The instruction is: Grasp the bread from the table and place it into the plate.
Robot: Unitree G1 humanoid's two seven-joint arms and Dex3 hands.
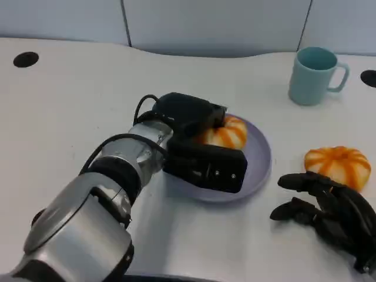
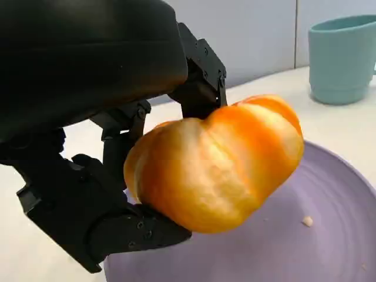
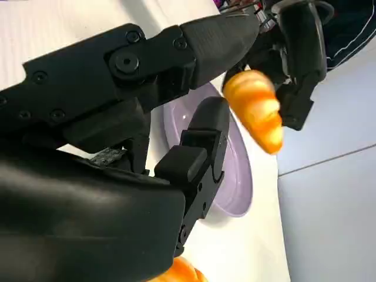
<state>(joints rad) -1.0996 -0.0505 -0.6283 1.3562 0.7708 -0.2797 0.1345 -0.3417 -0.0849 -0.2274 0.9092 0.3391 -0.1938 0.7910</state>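
My left hand point(image 1: 200, 141) hangs over the lilac plate point(image 1: 258, 158) and grips an orange-and-white bread bun point(image 1: 226, 134). The left wrist view shows that bun point(image 2: 217, 164) pinched between the black fingers point(image 2: 117, 229), just above the plate's floor point(image 2: 329, 235). A second bun point(image 1: 338, 166) lies on the table to the plate's right. My right hand point(image 1: 329, 211) rests just in front of that bun with its fingers apart and nothing in them. In the right wrist view the held bun point(image 3: 255, 108) hangs over the plate point(image 3: 232, 182).
A teal mug point(image 1: 314, 75) stands at the back right, beyond the plate. Two dark round holes point(image 1: 26, 59) sit in the white tabletop at the far left and far right edges. A pale wall panel runs along the back.
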